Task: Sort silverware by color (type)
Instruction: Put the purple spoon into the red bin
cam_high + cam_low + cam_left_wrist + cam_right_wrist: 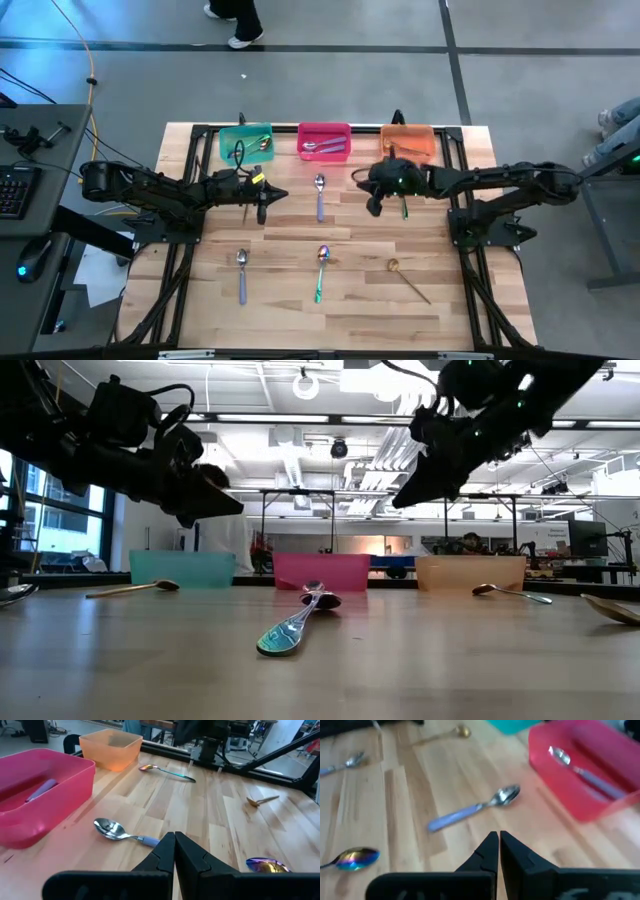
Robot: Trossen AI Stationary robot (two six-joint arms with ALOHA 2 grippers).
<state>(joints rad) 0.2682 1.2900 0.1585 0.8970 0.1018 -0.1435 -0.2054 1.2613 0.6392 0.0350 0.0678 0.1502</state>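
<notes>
On the wooden table, three bins stand in a row along the far edge: a teal bin, a pink bin and an orange bin; the teal bin holds a green-handled spoon, and the pink bin holds lavender-handled spoons. A lavender spoon lies just in front of the pink bin, between the two arms; a green-handled spoon lies in front of the orange bin, partly under the right arm. Nearer the front edge lie three more, well apart: another lavender spoon, an iridescent green spoon and a gold spoon. The left end effector hovers above the table in front of the teal bin, its fingers pressed together and empty; the right end effector hangs in front of the orange bin, likewise pressed together, pinching nothing.
</notes>
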